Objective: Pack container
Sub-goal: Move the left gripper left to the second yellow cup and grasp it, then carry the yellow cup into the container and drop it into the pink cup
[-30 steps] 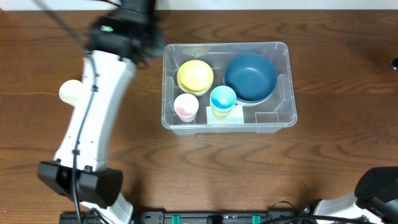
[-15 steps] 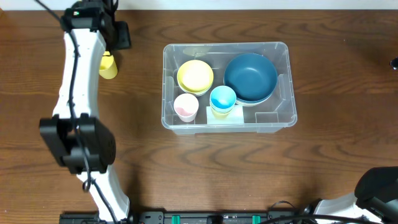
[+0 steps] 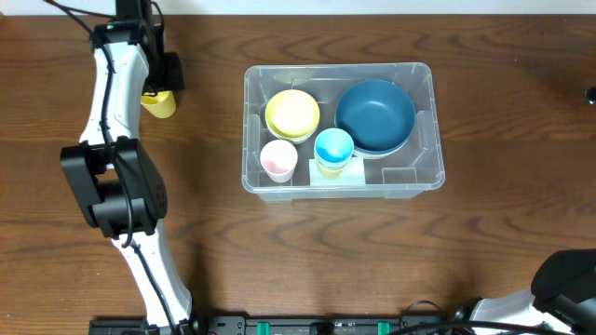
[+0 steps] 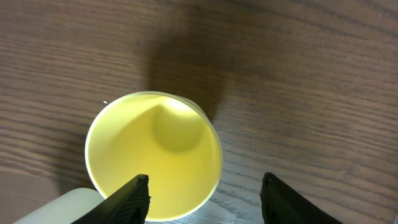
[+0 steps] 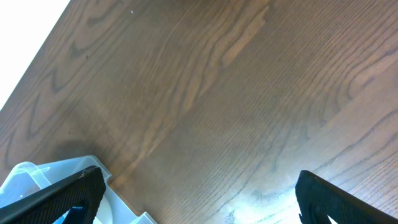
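While the left tool [image 4: 204,190] hovers, the container [image 3: 337,67] sits well rightward.

Dark brown wood-grain table [image 3: 307,261], white strip [image 3: 372,6] along far edge

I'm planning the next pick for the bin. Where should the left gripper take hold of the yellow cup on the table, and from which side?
Pinch the wall of the yellow cup at its rim, coming from above. Its open mouth faces the left gripper, so one finger can probably slip inside and the other stay outside.
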